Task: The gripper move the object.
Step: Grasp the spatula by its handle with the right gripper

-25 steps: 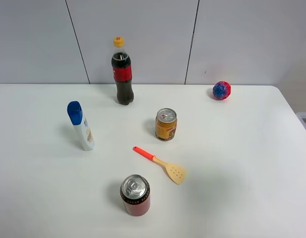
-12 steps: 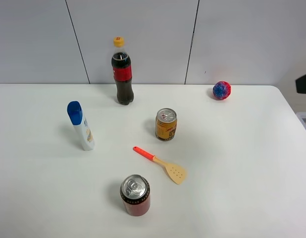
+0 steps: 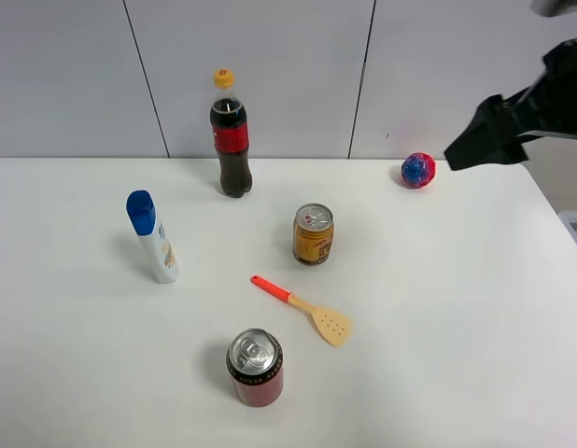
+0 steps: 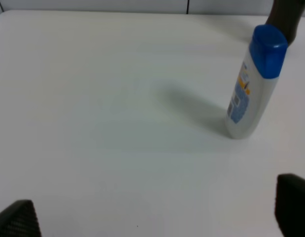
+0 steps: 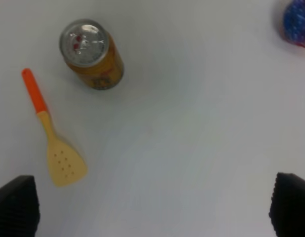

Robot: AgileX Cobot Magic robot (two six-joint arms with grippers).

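Observation:
The toy spatula (image 3: 302, 310), with an orange-red handle and a pale yellow perforated blade, lies flat on the white table (image 3: 438, 308) between two cans. It also shows in the right wrist view (image 5: 51, 143), well off to one side of the gripper. My right gripper (image 3: 468, 147), the black end of a bulky black arm, hangs high over the table's back right, near the ball and far from the spatula. In its wrist view its fingertips (image 5: 14, 205) stand wide apart and empty. My left gripper (image 4: 152, 217) is open and empty over bare table, and is outside the exterior view.
A cola bottle (image 3: 231, 135) stands at the back. A yellow can (image 3: 313, 234) is just behind the spatula, a red can (image 3: 255, 367) in front of it. A white bottle with a blue cap (image 3: 152, 235) stands at the left. A red-and-blue ball (image 3: 418, 170) lies back right.
The right arm has come in from the right edge and now reaches over the table's back right corner. The spatula and the other objects have not moved.

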